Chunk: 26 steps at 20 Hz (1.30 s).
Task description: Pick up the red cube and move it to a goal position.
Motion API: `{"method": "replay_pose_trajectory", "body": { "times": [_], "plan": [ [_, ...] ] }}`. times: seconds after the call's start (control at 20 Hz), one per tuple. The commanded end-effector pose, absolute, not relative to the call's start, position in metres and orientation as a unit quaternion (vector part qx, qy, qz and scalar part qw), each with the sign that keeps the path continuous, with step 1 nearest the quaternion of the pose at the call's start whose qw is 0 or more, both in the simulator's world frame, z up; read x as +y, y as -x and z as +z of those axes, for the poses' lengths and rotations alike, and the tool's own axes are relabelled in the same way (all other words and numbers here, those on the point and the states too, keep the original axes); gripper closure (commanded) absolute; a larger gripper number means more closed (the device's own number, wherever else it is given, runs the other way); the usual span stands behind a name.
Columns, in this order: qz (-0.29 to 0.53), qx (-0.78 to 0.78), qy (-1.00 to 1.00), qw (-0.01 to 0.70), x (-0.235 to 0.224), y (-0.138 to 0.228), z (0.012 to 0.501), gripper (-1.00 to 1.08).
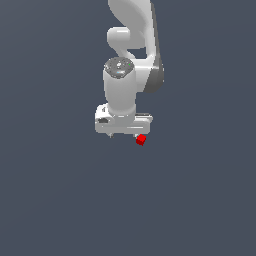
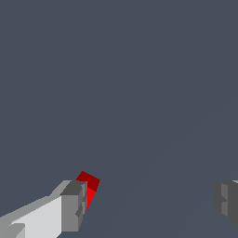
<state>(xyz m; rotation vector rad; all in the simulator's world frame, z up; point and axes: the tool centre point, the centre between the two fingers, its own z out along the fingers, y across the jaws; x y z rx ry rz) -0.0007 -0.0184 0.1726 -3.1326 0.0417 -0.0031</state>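
The red cube [image 1: 141, 140] is a tiny bright red block just below the white gripper [image 1: 123, 135], toward the exterior view's right. In the wrist view the red cube [image 2: 89, 187] sits right beside one grey fingertip [image 2: 73, 206], which hides part of it. The other fingertip [image 2: 227, 202] is far off across a wide gap. The gripper [image 2: 151, 204] is open and holds nothing. I cannot tell whether the near finger touches the cube.
A plain dark grey surface [image 1: 60, 200] fills both views. The white arm [image 1: 131, 45] rises behind the gripper toward the top of the exterior view. No other objects show.
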Motion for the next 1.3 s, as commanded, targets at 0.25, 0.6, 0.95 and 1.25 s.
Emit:
{"method": "replay_pose_trajectory", "body": {
  "times": [0.25, 0.6, 0.95, 1.25],
  "plan": [
    [-0.001, 0.020, 1.000, 0.004, -0.016, 0.004, 0.168, -0.92],
    [-0.001, 0.053, 0.999, 0.004, -0.007, 0.019, 0.147, -0.92],
    [-0.001, 0.111, 0.994, 0.002, 0.013, 0.043, 0.109, -0.92],
    [-0.001, 0.169, 0.986, 0.001, 0.036, 0.064, 0.070, -0.92]
  ]
}}
